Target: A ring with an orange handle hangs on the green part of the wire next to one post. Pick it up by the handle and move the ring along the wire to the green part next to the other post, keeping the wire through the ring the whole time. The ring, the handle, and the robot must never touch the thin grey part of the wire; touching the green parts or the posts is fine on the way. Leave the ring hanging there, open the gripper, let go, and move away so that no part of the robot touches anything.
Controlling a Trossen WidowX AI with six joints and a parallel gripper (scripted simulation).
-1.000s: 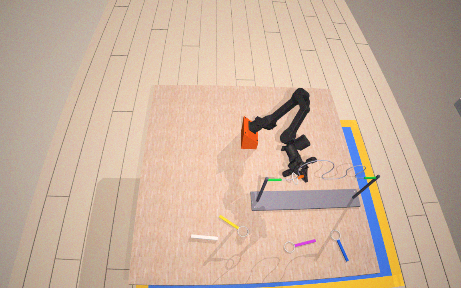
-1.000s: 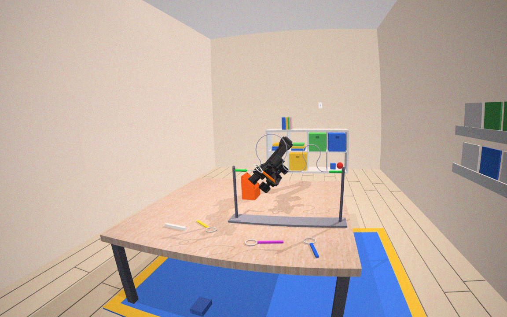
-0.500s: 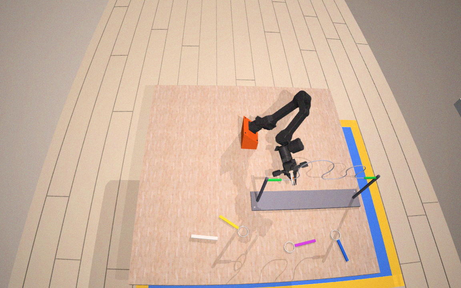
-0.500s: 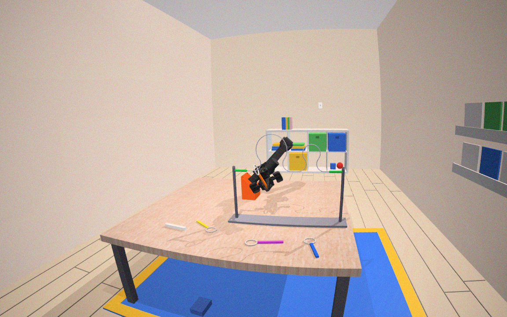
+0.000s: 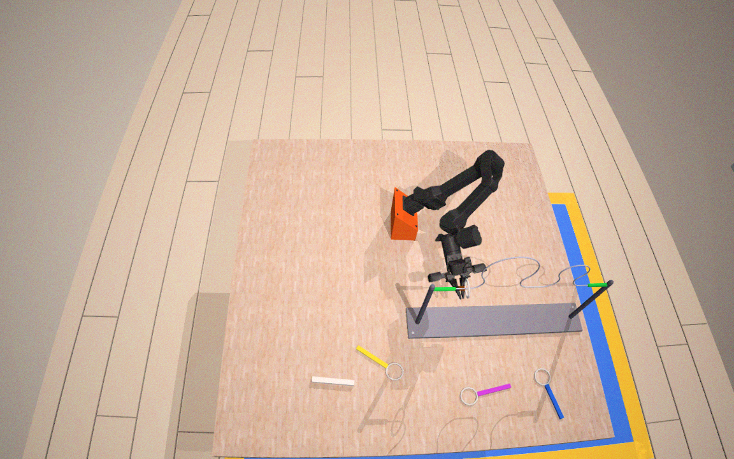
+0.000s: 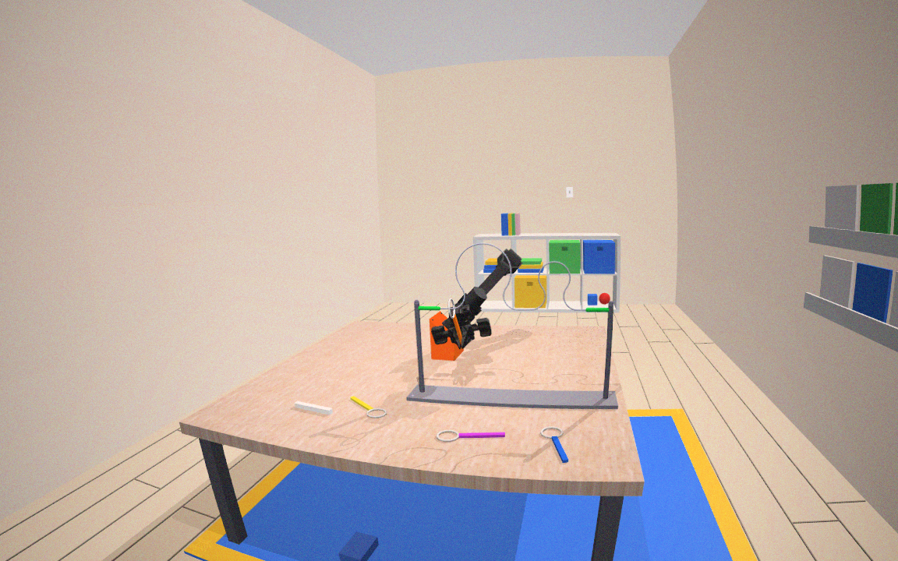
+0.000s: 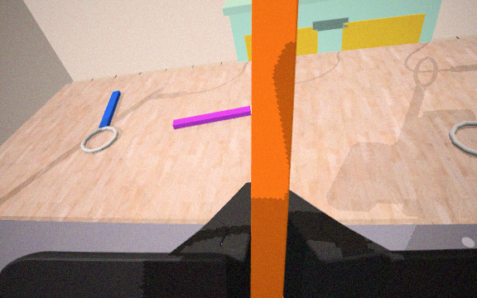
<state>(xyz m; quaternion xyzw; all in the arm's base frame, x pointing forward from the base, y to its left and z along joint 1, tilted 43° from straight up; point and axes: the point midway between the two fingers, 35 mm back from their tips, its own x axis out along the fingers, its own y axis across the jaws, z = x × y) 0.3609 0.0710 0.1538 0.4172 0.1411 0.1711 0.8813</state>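
Observation:
My gripper [image 5: 460, 282] [image 6: 455, 322] [image 7: 262, 193] is shut on the orange handle [image 7: 272, 103], which stands upright between the fingers in the wrist view. The ring [image 5: 464, 290] [image 6: 449, 301] sits at the inner end of the left green part [image 5: 443, 289] [image 6: 429, 307], near the left post [image 5: 424, 303] [image 6: 418, 348]. I cannot tell whether it is over green or grey wire. The thin grey wire [image 5: 520, 273] [image 6: 469, 261] loops away toward the right green part [image 5: 596, 284] [image 6: 595, 308] and the right post [image 5: 589, 299] [image 6: 608, 348].
The posts stand on a grey base plate [image 5: 501, 320] [image 6: 508, 398]. Loose rings with yellow [image 5: 372, 356], magenta [image 5: 493, 389] [image 7: 211, 117] and blue [image 5: 553, 401] [image 7: 110, 108] handles and a white bar [image 5: 332, 380] lie near the table's front. The arm's orange mount [image 5: 404, 219] stands behind.

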